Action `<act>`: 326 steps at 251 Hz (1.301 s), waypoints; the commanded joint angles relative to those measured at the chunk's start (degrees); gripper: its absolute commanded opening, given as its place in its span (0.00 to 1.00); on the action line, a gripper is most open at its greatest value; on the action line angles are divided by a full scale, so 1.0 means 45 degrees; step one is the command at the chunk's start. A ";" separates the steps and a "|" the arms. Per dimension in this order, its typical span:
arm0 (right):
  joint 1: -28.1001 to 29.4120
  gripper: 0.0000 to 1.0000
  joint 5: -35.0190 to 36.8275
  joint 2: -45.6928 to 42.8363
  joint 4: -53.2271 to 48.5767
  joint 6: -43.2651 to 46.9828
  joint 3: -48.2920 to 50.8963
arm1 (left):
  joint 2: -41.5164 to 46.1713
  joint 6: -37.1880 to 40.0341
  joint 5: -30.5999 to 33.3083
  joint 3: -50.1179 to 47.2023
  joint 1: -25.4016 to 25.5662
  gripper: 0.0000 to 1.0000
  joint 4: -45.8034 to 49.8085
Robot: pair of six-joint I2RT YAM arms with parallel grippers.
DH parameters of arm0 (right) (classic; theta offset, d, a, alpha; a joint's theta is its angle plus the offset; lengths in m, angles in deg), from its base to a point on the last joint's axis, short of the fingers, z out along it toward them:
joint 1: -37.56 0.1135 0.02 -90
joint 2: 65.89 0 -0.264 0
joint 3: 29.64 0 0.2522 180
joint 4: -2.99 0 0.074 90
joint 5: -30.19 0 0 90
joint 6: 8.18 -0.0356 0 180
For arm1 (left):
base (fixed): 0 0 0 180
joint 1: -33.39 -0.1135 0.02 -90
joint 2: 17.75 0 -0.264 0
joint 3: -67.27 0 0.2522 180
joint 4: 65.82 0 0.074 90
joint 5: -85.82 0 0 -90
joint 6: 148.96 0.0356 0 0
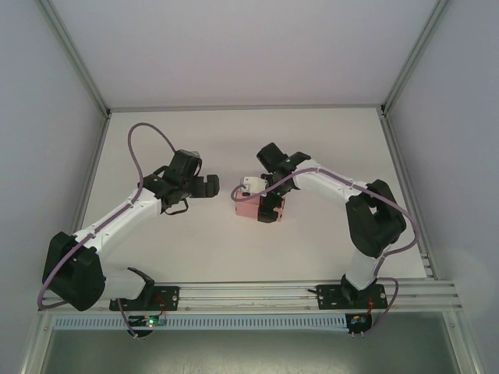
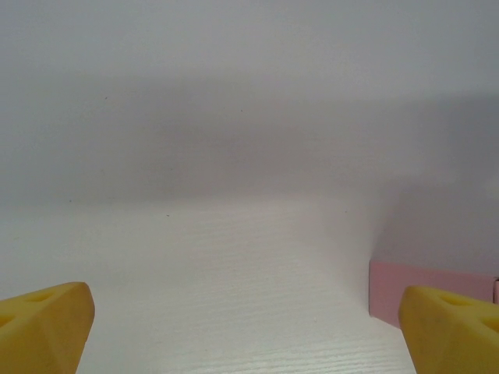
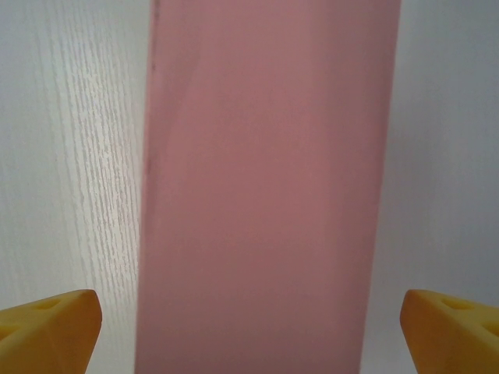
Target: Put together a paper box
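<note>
My left pincer [image 1: 201, 191] hangs over the white table [image 1: 234, 140] a little left of the middle, its tips pointing right toward the paper box [image 1: 251, 206] and standing apart from it. Through my left wrist camera the two yellow fingertips [image 2: 47, 327] sit wide apart at the bottom corners, with nothing between them but bare tabletop [image 2: 234, 273]. One pink edge of the paper box [image 2: 421, 284] shows low on the right, just above the right-hand tip. My right pincer [image 1: 270, 207] is down over the box, which lies near the middle of the table as a small closed rectangular block. In my right wrist camera the paper box [image 3: 265, 179] runs as a long pink face straight up the middle, and my right pincer [image 3: 249, 327] straddles it with its jaws spread. A strip of white table shows between each yellow fingertip [image 3: 452, 327] and the pink card, so neither pad touches the box.
</note>
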 commanded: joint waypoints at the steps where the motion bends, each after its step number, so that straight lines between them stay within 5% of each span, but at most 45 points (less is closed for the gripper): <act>1: 0.0204 0.98 -0.0077 0.0450 -0.0618 0.0140 -0.0498 | 0.0333 0.0260 0.0299 -0.0105 -0.0220 1.00 0.0045; 34: 0.0273 0.93 0.0206 0.0679 -0.0658 -0.0046 -0.0741 | 0.0334 0.0269 0.0326 -0.0123 -0.0235 1.00 0.0045; 95: 0.0405 0.48 0.1502 0.0793 -0.0628 -0.0473 -0.1012 | 0.0435 0.0271 0.0482 -0.0234 -0.0212 1.00 0.0104; 134: 0.0604 0.37 0.2266 0.0592 -0.0560 -0.0584 -0.0993 | 0.0728 0.0264 0.0619 -0.0433 -0.0233 1.00 0.0006; 172: 0.0885 0.32 0.3381 -0.0144 0.0199 -0.0744 -0.0663 | 0.1009 0.0289 0.0870 -0.0615 -0.0198 1.00 0.0001; 232: 0.1846 0.33 0.8109 -0.1794 0.4186 0.0496 0.1117 | 0.1498 0.0251 0.1192 -0.0988 -0.0285 1.00 -0.0092; 282: 0.2010 0.36 0.8887 -0.2873 0.9685 0.3578 0.3939 | 0.1817 0.0179 0.1388 -0.1227 -0.0365 1.00 -0.0149; 326: 0.1589 0.34 0.9778 -0.1877 1.2624 0.4702 0.4789 | 0.1840 0.0131 0.1470 -0.1325 -0.0405 1.00 -0.0143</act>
